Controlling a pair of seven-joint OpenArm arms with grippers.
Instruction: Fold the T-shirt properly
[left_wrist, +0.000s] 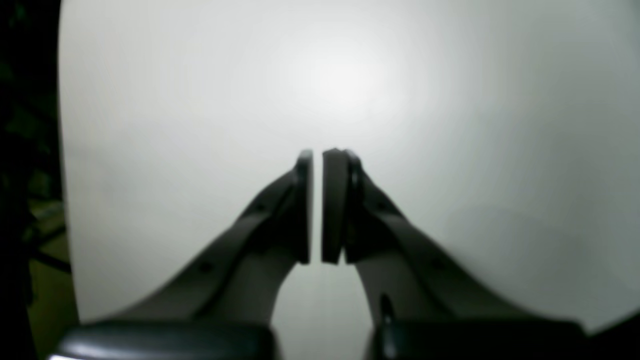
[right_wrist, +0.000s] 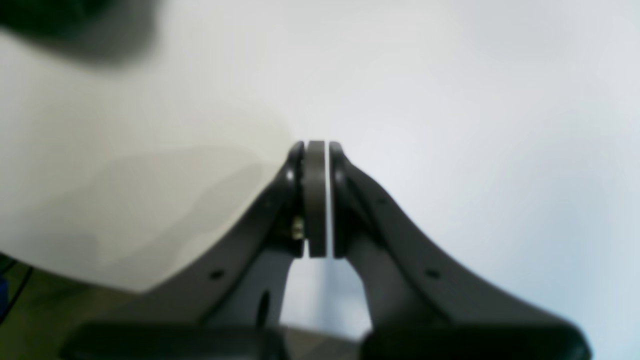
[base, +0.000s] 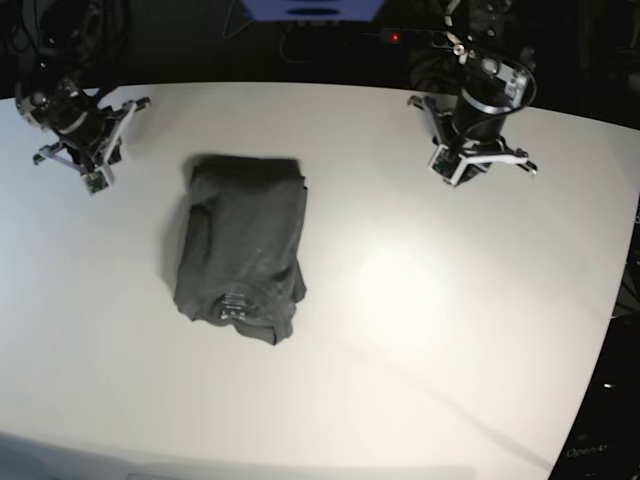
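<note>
The T-shirt (base: 240, 247) lies folded into a tall, narrow bundle on the white desk (base: 420, 330), left of centre in the base view, at about nine o'clock from the desk's middle. Its dark charcoal cloth is lightly wrinkled. The top edge is fairly straight and square. The lower end, toward six o'clock, is rounder and less even, with a small pale mark near the hem. A fold line runs down its length, with one layer lying over another along the left side. Nothing rests on it and nothing touches it.

At about ten o'clock from the shirt, near the desk's far left corner, sits the right gripper (base: 90, 170), well apart from the cloth. In the right wrist view its fingers (right_wrist: 316, 200) are pressed together with only a hairline of light between the pads, holding nothing, over bare white desk. A blurred dark patch shows at that view's upper left corner; what it is cannot be told.

At about two o'clock from the shirt, near the desk's far edge and right of centre, stands the left gripper (base: 462, 165), also well apart from the cloth. In the left wrist view its fingers (left_wrist: 334, 205) are drawn together, a thin slit between the pads, gripping nothing, with plain desk beyond them and the desk's edge at nine o'clock in that view.

Dark surroundings lie past the desk's far edge.
</note>
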